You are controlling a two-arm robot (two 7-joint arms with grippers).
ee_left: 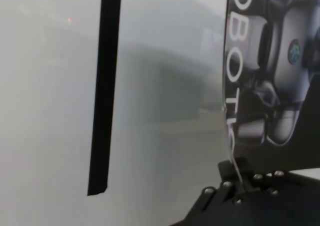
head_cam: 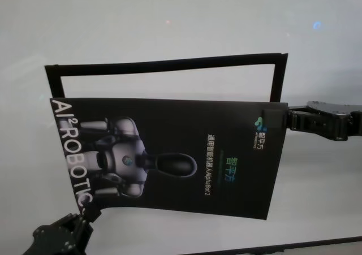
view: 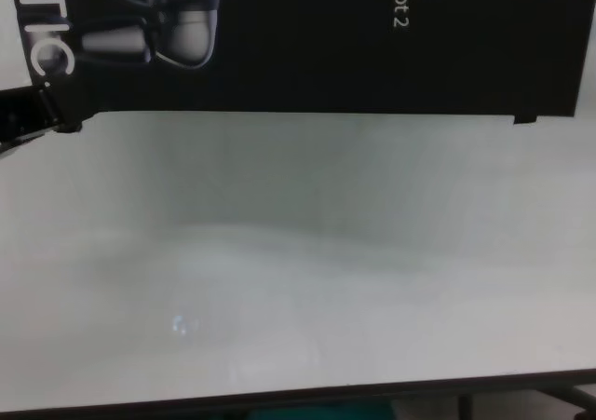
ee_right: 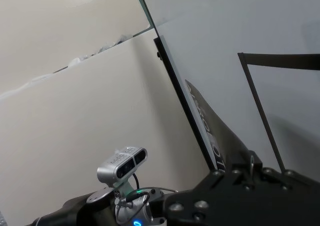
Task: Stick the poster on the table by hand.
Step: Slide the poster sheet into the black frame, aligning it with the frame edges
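Observation:
The poster (head_cam: 169,153), a glossy black sheet with white lettering and a grey-white robot image, hangs slightly above the white table (head_cam: 169,23). My left gripper (head_cam: 85,212) is shut on its near left corner, the thin edge clamped between the fingers (ee_left: 236,178). Reaching in from the right, my right gripper (head_cam: 278,119) is shut on the far right corner. In the chest view the poster (view: 326,38) fills the top, its lower edge off the table (view: 279,271). The right wrist view shows the poster (ee_right: 210,131) edge-on above that gripper (ee_right: 250,168).
Narrow black tape strips (head_cam: 164,64) outline a rectangle on the table, partly covered by the poster; one strip (ee_left: 105,85) runs beside the poster's left edge, another (ee_right: 260,100) near the right gripper. The table's dark front edge (head_cam: 317,243) lies close below.

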